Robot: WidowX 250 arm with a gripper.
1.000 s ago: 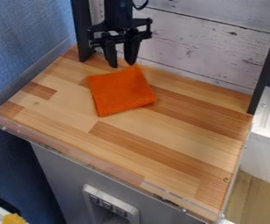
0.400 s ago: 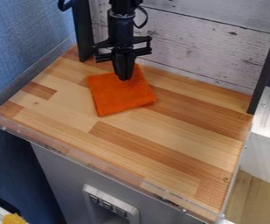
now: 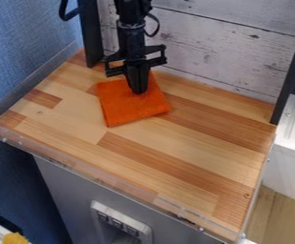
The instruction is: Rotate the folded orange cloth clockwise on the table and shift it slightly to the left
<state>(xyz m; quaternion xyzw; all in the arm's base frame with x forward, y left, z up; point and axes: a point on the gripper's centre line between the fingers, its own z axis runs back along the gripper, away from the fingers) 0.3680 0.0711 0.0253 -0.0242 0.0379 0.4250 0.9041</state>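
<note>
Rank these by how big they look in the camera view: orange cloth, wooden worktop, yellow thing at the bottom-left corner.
1. Wooden worktop
2. Orange cloth
3. Yellow thing, partly cut off by the edge

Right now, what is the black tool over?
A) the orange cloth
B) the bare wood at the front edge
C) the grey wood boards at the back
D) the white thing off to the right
A, because the tool hangs down with its tip over the upper part of the orange cloth, which lies on the wooden surface.
</note>
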